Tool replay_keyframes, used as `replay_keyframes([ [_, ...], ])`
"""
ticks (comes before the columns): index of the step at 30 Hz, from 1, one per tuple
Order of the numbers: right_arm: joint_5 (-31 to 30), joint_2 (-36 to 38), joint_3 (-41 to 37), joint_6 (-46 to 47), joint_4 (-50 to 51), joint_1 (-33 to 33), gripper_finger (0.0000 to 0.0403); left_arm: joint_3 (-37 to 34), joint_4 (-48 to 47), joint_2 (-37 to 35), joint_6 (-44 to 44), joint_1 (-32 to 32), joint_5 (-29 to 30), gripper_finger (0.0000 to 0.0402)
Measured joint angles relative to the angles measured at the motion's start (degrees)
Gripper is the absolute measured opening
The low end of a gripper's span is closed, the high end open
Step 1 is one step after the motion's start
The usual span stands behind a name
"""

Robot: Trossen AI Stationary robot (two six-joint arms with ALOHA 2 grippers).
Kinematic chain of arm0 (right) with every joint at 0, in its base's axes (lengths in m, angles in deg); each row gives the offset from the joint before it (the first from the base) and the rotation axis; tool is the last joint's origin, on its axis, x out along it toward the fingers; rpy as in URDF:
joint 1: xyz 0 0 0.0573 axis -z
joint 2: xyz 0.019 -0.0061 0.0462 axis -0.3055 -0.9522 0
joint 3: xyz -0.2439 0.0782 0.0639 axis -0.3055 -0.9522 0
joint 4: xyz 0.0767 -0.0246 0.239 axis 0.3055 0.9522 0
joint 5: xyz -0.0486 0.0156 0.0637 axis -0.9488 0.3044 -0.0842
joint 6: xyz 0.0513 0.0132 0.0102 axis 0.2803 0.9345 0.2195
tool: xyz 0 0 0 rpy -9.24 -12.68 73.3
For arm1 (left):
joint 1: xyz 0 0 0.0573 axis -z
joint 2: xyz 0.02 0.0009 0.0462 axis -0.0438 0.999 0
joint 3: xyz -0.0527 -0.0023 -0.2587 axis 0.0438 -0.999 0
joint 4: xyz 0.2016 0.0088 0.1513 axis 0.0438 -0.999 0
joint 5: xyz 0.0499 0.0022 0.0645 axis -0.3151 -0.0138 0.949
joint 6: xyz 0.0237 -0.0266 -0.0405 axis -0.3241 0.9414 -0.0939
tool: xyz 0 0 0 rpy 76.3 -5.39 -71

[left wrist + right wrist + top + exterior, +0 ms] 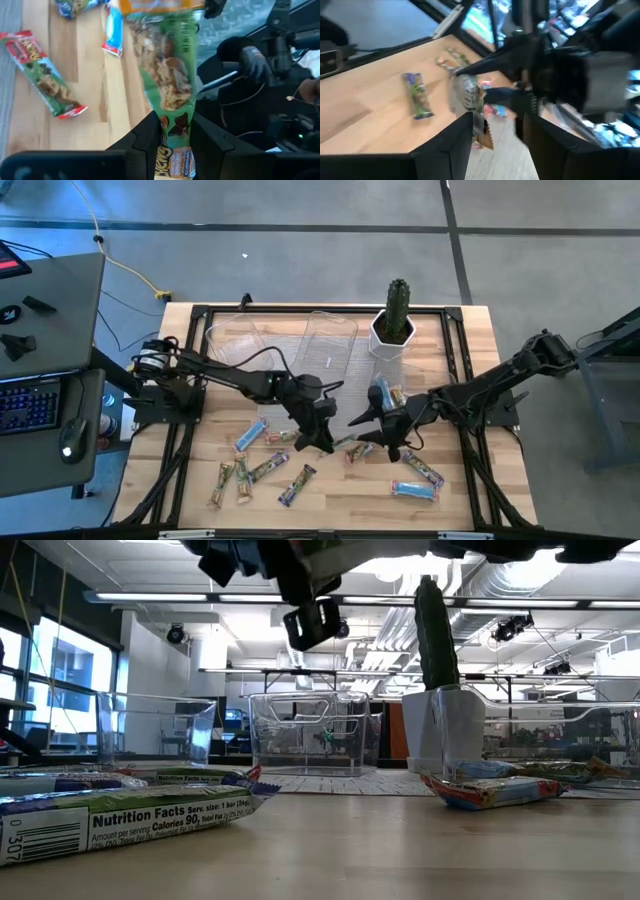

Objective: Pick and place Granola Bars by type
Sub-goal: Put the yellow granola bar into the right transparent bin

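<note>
My left gripper point(325, 438) point(175, 145) is shut on a green-tan granola bar point(345, 442) point(165, 75) above the table's middle near part. My right gripper point(372, 435) point(495, 135) faces it from the right. It is open, with its fingers on either side of the bar's far end point(481, 132). Several other bars lie flat on the wood: light blue ones point(250, 436) point(413, 490), a purple one point(297, 485), and green-tan and red-tan ones point(268, 467) point(360, 452). My left gripper pinches the green-tan bar between its two fingers near one end of the wrapper point(175, 127). It comes level from the table's left, and the fingers lie along the bar. The bar sticks out ahead of the fingers toward the right gripper, lifted clear of the table.
Three clear plastic trays point(232, 340) point(330, 345) stand on the table's far half. A cactus in a white pot point(397, 320) stands behind the right one, with two bars point(385, 394) just in front of it. A desk with a keyboard point(30, 405) lies beyond the left edge.
</note>
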Motion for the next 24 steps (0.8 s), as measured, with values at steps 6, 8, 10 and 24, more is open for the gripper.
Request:
replay_keyframes([
  [6, 1.83, 0.02, 0.02, 0.41, 0.68, -0.02, 0.0165, 0.21, 2.58, 0.0, 0.0, 0.04, -0.01, 0.0092],
  [8, 2.36, 0.07, 0.02, 0.42, 0.55, -0.02, 0.0165, 0.78, 2.55, 0.0, -0.02, 0.04, 0.18, 0.0092],
  [10, 3.14, 0.07, 0.02, 0.42, 0.62, -0.02, 0.0165, 0.99, 2.62, -0.02, -0.1, 0.09, 1.28, 0.0092],
  [24, -1.87, 0.44, -0.02, -0.02, 1.18, -0.07, 0.0165, 1.29, -1.64, -0.09, 1.79, 0.83, 0.99, 0.0092],
])
